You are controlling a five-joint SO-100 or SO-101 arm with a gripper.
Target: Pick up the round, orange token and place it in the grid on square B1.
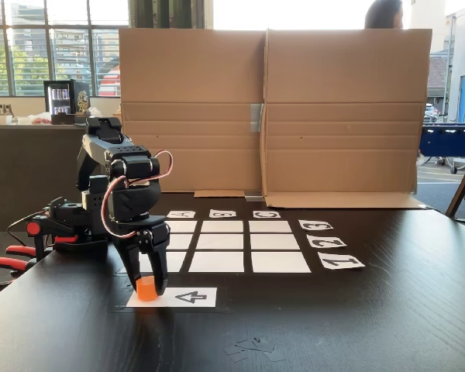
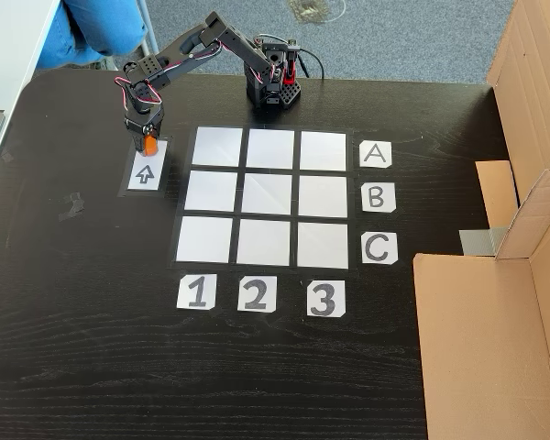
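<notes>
Fixed views, both: we log pincer (image 1: pixel 147 293) pointing down, fingers straddling token (image 1: pixel 146 288) on arrow card (image 1: pixel 187 297) beside grid (image 2: pixel 267 197) — grip unconfirmed; square B1 (image 2: pixel 210 191) bare, awaiting token.

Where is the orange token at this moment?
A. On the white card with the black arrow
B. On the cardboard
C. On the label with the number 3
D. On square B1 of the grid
A: the token sits on the arrow card between the tool's fingers, left of the grid in a fixed view.
</notes>
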